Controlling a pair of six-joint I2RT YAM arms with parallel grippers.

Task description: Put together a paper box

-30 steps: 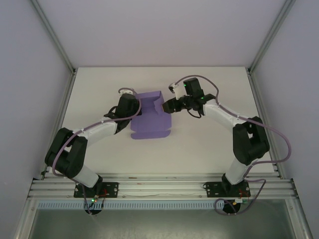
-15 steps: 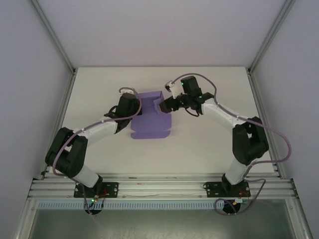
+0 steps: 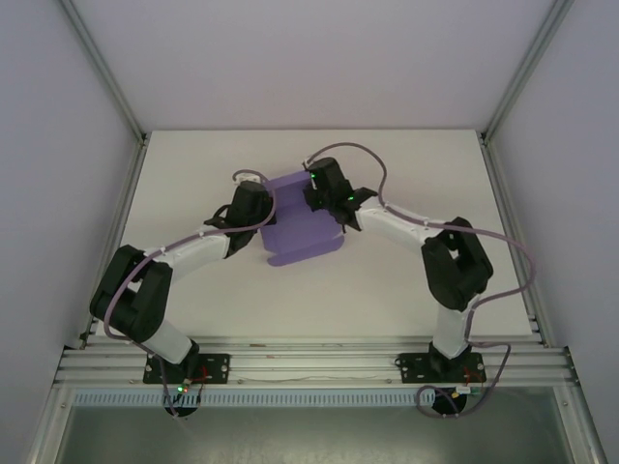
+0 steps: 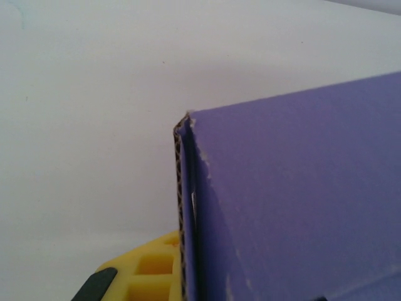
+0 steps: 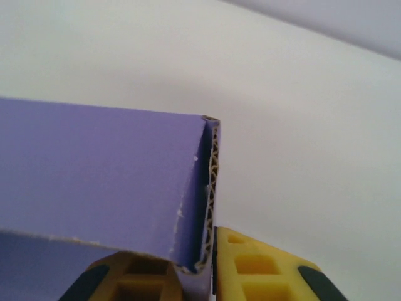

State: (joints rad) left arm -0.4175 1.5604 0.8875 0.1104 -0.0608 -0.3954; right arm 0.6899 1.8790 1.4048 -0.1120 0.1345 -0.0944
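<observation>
The paper box (image 3: 302, 227) lies on the worktop (image 3: 193, 164), centre of the top frame. The right hand (image 5: 210, 276) is closing on its upright wall; the left hand (image 3: 262, 208) touches another wall (second finger hidden, grip unclear).

The paper box (image 3: 302, 232) is a flat, even purple, and along its cut edge runs a tan corrugated zigzag (pale scuffs fleck the folds). The right gripper (image 5: 202, 279) has bright yellow fingers (image 5: 257, 269) with black patches. The left gripper (image 3: 265, 211) shows the same yellow and black on its finger (image 4: 150, 273). The left arm (image 3: 193, 256) and right arm (image 3: 397, 225) are black with white links, dotted with small green lights (image 3: 315, 175) and trailed by grey-mauve cables (image 3: 503, 246). The table (image 3: 193, 174) is plain white, the enclosure walls (image 3: 58, 145) pale lilac-grey, the frame rail (image 3: 309, 367) silver.
</observation>
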